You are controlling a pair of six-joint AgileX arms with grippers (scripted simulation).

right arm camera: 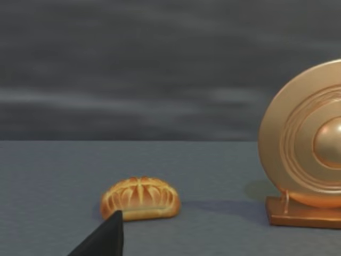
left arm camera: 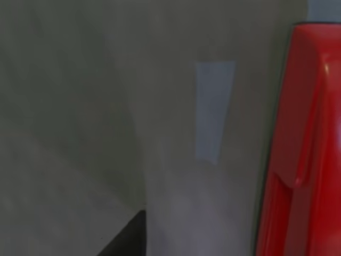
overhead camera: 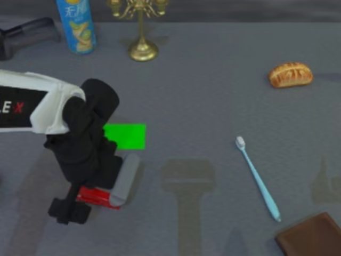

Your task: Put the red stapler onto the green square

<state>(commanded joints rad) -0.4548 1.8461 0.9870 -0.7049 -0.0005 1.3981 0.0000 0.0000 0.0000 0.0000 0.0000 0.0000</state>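
Observation:
The red stapler point(overhead camera: 98, 196) lies near the table's front left, in front of the green square point(overhead camera: 128, 136). My left arm reaches over both and hides the square's left edge. The left gripper point(overhead camera: 85, 201) hangs right over the stapler's end, its jaws open. In the left wrist view the stapler point(left arm camera: 303, 149) fills one side, and one dark fingertip point(left arm camera: 128, 240) stands apart from it with bare table between. My right arm is outside the top view. Its wrist view shows one dark fingertip point(right arm camera: 104, 237) with nothing held.
A chips can point(overhead camera: 77, 24), a brass candlestick point(overhead camera: 141, 32) and a black object point(overhead camera: 26, 34) stand at the back left. A bread roll point(overhead camera: 290, 74) lies at the back right. A blue toothbrush point(overhead camera: 258, 178) and a brown leather rectangle point(overhead camera: 311, 237) lie at the front right.

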